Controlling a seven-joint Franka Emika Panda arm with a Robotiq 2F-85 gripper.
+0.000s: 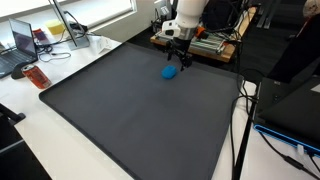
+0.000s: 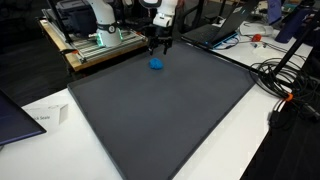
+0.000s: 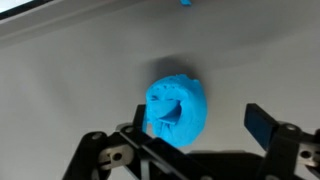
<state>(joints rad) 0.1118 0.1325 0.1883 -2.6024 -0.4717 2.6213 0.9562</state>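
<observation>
Gripper [image 1: 178, 58] of mine hangs released, jaws spread wide and clasping nothing, over the far part of the dark mat [image 1: 130, 120]. In an exterior view, the blue lump [image 1: 171, 72] lies on that mat just near and slightly left of my fingertips, apart from them. The mat rests on a white table [image 1: 40, 140]. A laptop [image 1: 20, 45] sits at the far left, and a wooden bench [image 1: 215, 50] stands behind my arm.

In an exterior view from another spot, I hover by the mat's far edge with the blue lump [image 2: 157, 64] directly on the near side of my gripper [image 2: 160, 48]. A gap shows between us. Cables [image 2: 285, 80] trail on the right, and a paper [image 2: 45, 118] lies on the table at the near left.

Looking down from the wrist, the blue lump [image 3: 176, 110] fills the middle, resting on the mat between my parted fingers. It sits closer to the left one, while the right finger pad [image 3: 262, 124] stands well clear of it.
</observation>
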